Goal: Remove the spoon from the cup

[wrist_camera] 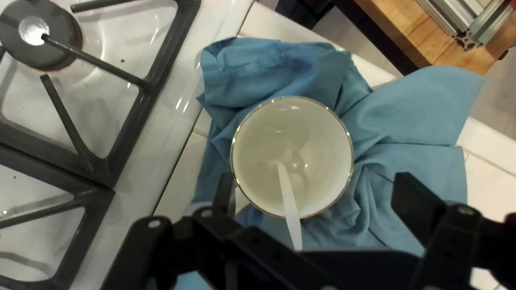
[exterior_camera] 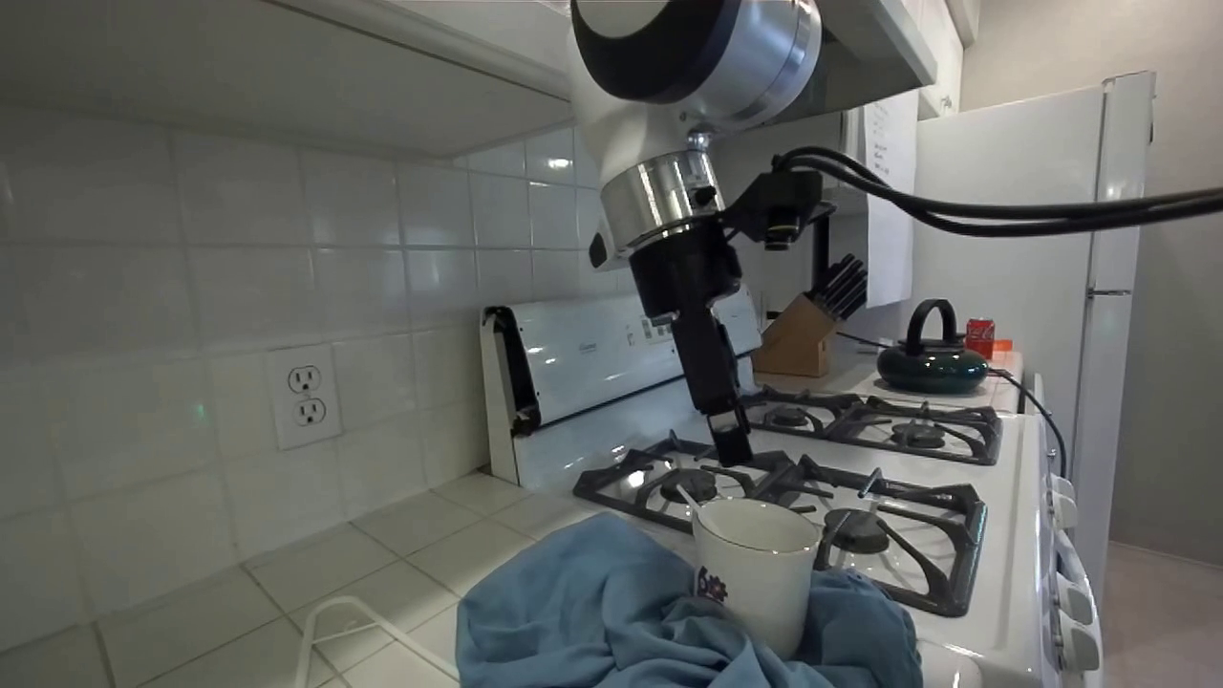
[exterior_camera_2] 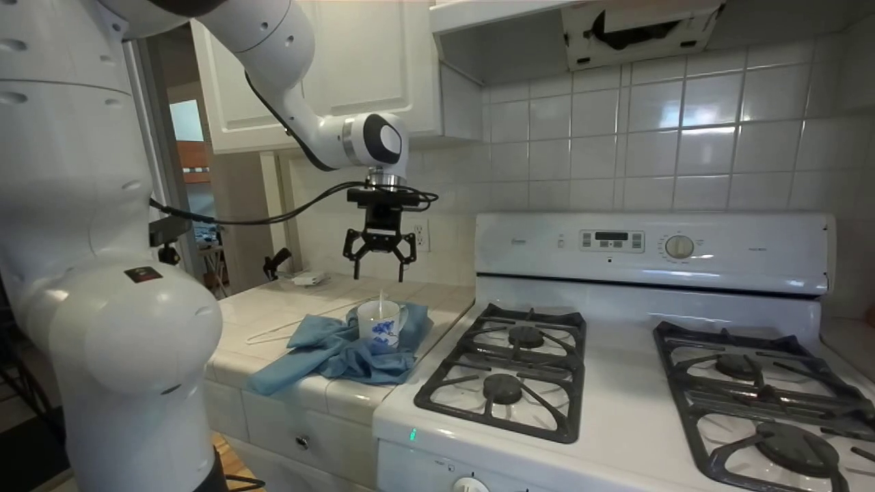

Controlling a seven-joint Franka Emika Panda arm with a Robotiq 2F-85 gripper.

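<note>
White cylindrical cup [exterior_camera: 760, 592], gold-toned rim, printed motif: resting on a crumpled blue cloth [exterior_camera: 583, 612], itself on a white tiled surface [exterior_camera: 468, 535] beside a glossy white gas stove [exterior_camera_2: 618, 383].
Slim pale spoon [wrist_camera: 291, 205]: inside the cup, tilted, handle leaning over the rim and projecting past it.
Black two-fingered pincer [exterior_camera_2: 378, 278]: set wide, above cup and spoon, apart from both.
Rounded dark green kettle [exterior_camera: 917, 371], black handle: beyond the stove, in an exterior view.
Light brown wooden knife block [exterior_camera: 793, 339]: near the kettle, likewise past the stove.
</note>
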